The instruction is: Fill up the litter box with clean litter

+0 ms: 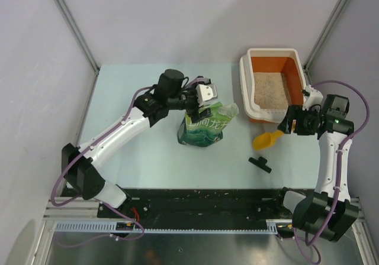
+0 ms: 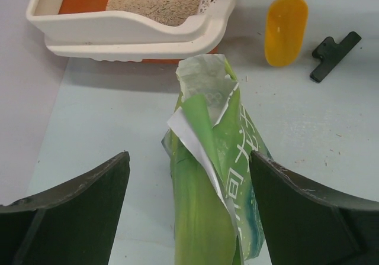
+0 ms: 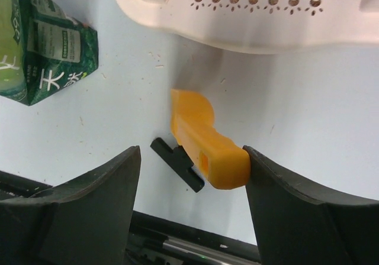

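The litter box sits on the table just ahead of the right end effector, with clean litter covering its floor. That end effector is spread. An orange scoop lies between its fingers, with a black clip beside it. The left end effector is spread astride the green bag's open top, and the box lies farther ahead of it.

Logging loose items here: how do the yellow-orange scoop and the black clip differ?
The scoop is yellow-orange and larger; the clip is black and smaller. The scoop lies nearer the litter box, its handle toward the open right pincer; the clip lies nearer the near edge of the table. Only the clip lies flat on it, apart.
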Available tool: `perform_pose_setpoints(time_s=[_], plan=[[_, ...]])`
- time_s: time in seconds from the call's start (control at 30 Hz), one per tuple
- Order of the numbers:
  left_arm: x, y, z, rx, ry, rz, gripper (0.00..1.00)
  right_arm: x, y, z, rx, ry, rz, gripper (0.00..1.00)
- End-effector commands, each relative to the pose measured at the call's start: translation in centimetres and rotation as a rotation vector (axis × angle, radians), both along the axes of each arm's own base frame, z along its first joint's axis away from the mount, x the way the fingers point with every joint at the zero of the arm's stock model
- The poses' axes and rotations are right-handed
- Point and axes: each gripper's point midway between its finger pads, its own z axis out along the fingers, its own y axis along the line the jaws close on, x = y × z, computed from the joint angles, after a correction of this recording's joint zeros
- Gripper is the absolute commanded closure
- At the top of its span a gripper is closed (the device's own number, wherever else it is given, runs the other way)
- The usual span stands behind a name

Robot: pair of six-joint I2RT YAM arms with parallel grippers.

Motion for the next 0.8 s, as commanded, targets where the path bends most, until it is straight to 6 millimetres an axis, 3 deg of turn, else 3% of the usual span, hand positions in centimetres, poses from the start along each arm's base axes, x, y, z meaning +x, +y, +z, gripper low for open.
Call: perform_pose_setpoints(time_s=[0.0,0.1,0.2,0.3,0.37,0.4,0.57,0.6,0.67,0.7,0.77], plan=[[-0.4,-0.5,-0.4,-0.009,-0.005,-0.057,0.16,1.4,-1.3,3.5,-0.104,-0.15,-0.017,0.27],[-0.7,-0.6,-0.9,-0.007,0.005,-0.079,0.23,1.5,-2.1,4.3,-0.142,-0.179,-0.03,0.27],[-1.0,-0.9,-1.3,-0.007,0.02,-0.094,0.32,2.0,-4.2,4.6,-0.198,-0.182,-0.125,0.27],[-0.9,-1.1,-1.3,-0.009,0.02,-0.102,0.43,2.0,-5.5,4.9,-0.173,-0.179,-0.199,0.22],[-0.8,-1.1,-1.3,-0.008,0.02,-0.102,0.51,2.3,-4.9,5.3,-0.12,-0.191,-0.187,0.05],[-0.9,-1.1,-1.4,-0.005,0.021,-0.107,0.53,2.4,-4.1,5.6,-0.09,-0.202,-0.156,0.0],[-1.4,-1.0,-1.3,-0.003,0.014,-0.128,0.69,2.4,3.5,9.3,0.057,-0.369,0.204,0.0],[-1.4,-1.0,-1.3,0.0,0.014,-0.129,0.78,2.3,5.6,9.8,0.06,-0.405,0.303,0.0],[-1.3,-0.8,-0.9,-0.001,0.003,-0.122,0.89,2.0,8.0,9.8,0.1,-0.413,0.422,0.0],[-1.3,-0.7,-0.7,0.002,-0.001,-0.117,1.0,1.7,9.8,9.4,0.111,-0.406,0.495,0.01],[-1.0,-0.4,-0.2,0.001,-0.017,-0.096,1.0,1.7,11.3,8.0,0.138,-0.363,0.576,0.02]])
